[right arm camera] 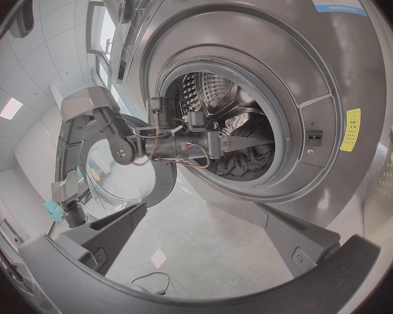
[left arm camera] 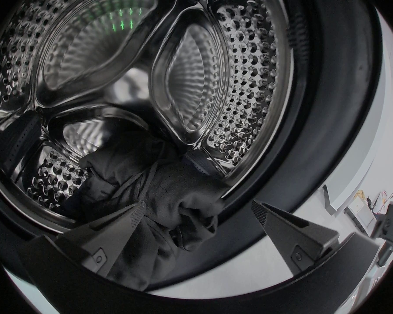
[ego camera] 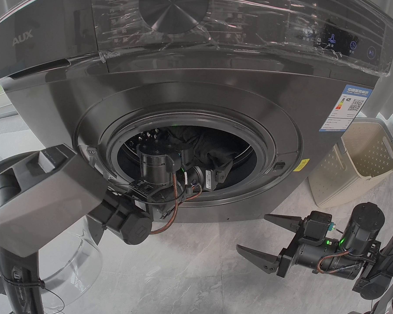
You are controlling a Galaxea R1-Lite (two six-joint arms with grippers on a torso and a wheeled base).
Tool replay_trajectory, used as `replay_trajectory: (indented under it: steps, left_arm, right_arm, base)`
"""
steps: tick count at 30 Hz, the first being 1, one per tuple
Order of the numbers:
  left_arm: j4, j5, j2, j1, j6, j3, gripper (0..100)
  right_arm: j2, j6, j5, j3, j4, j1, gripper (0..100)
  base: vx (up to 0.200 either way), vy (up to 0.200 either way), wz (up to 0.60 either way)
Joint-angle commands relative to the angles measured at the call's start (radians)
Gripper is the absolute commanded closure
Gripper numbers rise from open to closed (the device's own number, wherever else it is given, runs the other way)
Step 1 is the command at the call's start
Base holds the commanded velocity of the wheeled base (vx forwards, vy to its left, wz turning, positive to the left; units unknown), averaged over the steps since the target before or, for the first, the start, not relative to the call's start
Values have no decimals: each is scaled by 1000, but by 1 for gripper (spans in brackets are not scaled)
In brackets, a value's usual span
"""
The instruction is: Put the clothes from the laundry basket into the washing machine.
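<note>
lying heaped in the lower front of the perforated steel drum (left arm camera: 249, 66), the crumpled dark grey clothes (left arm camera: 161, 192) sit just inside the black rubber door seal (left arm camera: 327, 123), and you can see part of the fabric spilling toward the rim. your left claw (left arm camera: 197, 203) reaches in through the round opening of the dark grey front-loading washing machine (ego camera: 249, 92). its two black wedge fingers stand apart, one lying against the cloth and the other out over the seal, clamped on nothing. from the head view you'll find the left arm's wrist low in the doorway, with the clothes just behind it. the machine's clear round glass door (ego camera: 70, 258) hangs swung open on your left. your right claw (ego camera: 252, 232) hovers low over the pale grey marble-look floor tiles (ego camera: 196, 262) in front of the machine, fingers spread wide and holding nothing. the cream perforated plastic laundry basket (ego camera: 367, 158) stands on the floor just beside the machine's right side, well apart from both claws.
</note>
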Motion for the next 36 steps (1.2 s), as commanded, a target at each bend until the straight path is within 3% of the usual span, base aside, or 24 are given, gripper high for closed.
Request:
replay_trajectory:
  steps: [1,7,8,15,18,20,24,26,36]
  left_arm:
    - [-11,4,148,26,-3,-103,0]
    - [9,39,199,50,2,-167,0]
    - [25,41,200,57,3,-175,100]
    - [100,50,258,81,-5,-347,100]
    - [117,102,337,96,-14,-525,100]
    - [117,111,355,99,-18,-563,100]
    - [103,162,459,124,-44,-833,100]
    - [104,176,493,135,-46,-891,100]
    - [83,176,493,139,-47,-891,100]
  right_arm:
    - [4,1,1,0,-2,1,0]
    - [5,1,1,0,-2,1,0]
    - [5,1,1,0,-2,1,0]
    - [16,1,1,-6,-2,1,0]
    - [16,1,1,-8,-2,1,0]
    - [16,1,1,-8,-2,1,0]
    - [16,1,1,-14,-2,1,0]
    - [16,1,1,-14,-2,1,0]
    - [18,3,1,-14,-2,2,0]
  base:
    - [0,0,0]
    - [0,0,0]
    - [0,0,0]
    - [0,0,0]
    - [0,0,0]
    - [0,0,0]
    - [0,0,0]
    - [0,0,0]
    - [0,0,0]
